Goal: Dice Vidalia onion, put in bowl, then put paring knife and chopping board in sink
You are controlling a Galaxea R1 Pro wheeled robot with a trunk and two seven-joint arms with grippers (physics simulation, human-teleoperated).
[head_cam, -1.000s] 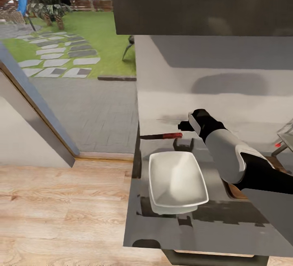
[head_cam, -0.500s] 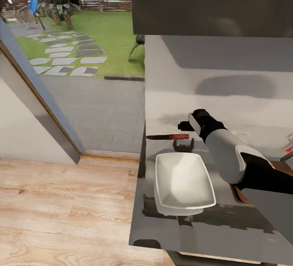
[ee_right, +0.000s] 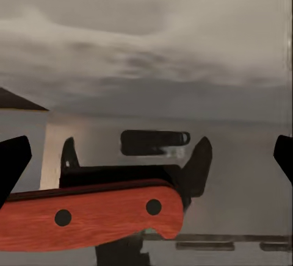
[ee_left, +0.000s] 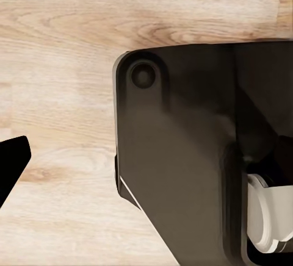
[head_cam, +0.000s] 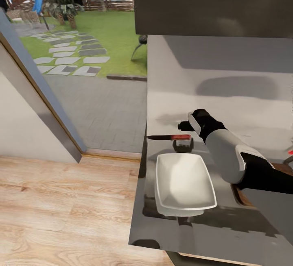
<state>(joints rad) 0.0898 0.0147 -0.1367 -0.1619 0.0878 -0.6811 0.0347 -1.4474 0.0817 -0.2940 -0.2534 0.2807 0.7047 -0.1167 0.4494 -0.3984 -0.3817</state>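
White bowl (head_cam: 185, 184) just beside knife (head_cam: 170, 137)

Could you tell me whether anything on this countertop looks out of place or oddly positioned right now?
Yes: the paring knife is lying with its blade reaching about to the countertop's left edge. The white bowl in front sits upright and looks empty. Nothing appears spilled.

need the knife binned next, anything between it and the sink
The paring knife lies on the countertop, just beyond the white bowl. The sink cannot be made out, so the path cannot be judged.
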